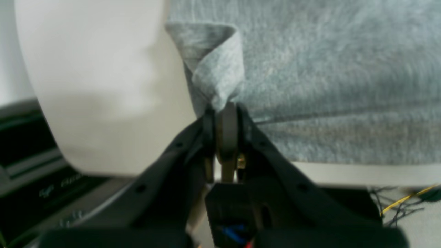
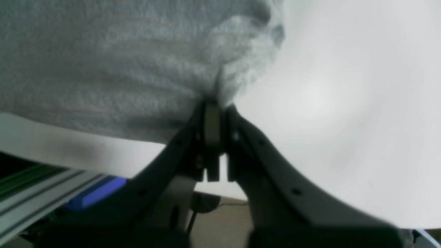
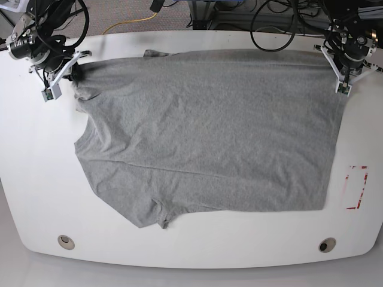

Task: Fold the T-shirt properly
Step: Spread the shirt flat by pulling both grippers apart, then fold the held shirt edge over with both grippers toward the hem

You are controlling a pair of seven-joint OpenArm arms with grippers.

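The heather-grey T-shirt [image 3: 209, 131] lies spread out on the white table [image 3: 197, 239], one short sleeve pointing to the front left. No lettering shows. My left gripper [image 3: 342, 75] is at the shirt's far right corner. In the left wrist view it [image 1: 225, 108] is shut on a curled fold of the grey fabric [image 1: 217, 69]. My right gripper [image 3: 75, 73] is at the shirt's far left corner. In the right wrist view it [image 2: 216, 103] is shut on a bunched edge of the shirt [image 2: 103, 69].
A red-marked rectangle [image 3: 357, 188] is on the table to the right of the shirt. Two round holes [image 3: 66, 241] [image 3: 326, 245] sit near the table's front edge. Cables [image 3: 269, 18] and a yellow wire [image 3: 128, 24] lie behind the table's back edge.
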